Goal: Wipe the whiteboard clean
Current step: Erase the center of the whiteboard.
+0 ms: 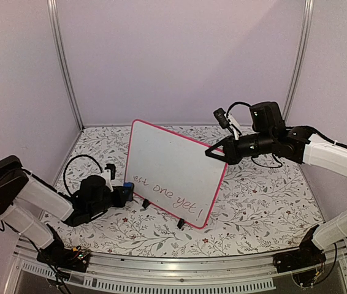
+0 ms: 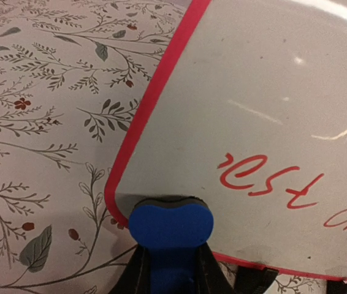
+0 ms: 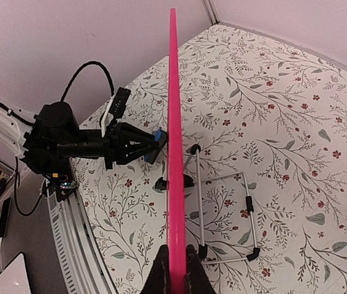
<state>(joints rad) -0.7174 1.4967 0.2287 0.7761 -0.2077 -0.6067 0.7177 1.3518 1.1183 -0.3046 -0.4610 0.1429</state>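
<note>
left gripper (image 1: 123, 196) is closed on a blue eraser (image 1: 128, 188), and its fingers (image 2: 135, 272) clamp the foam block's sides in the left wrist view. the whiteboard (image 1: 173, 165) stands near the middle of the floral tablecloth (image 1: 253, 202), leaning back on two small black feet (image 1: 181, 223). it is a glossy white rectangle with a thin pink-red frame and rounded corners, turned at an angle so its right end sits nearer the right arm. red handwriting (image 1: 170, 193) runs along its lower part and reads roughly "est one yet!"; the first letters are partly smeared. the eraser's rounded end (image 2: 170, 225) presses against the board's lower left corner, overlapping the frame, just left of the first red letters (image 2: 247, 177). right gripper (image 1: 213, 153) is shut narrowly on the board's right edge, high up. from its own camera the frame (image 3: 173, 122) shows as one pink line rising from between the pinching fingers (image 3: 160, 275). a wire stand (image 3: 222, 214) with black tips lies on the cloth behind the board.
</note>
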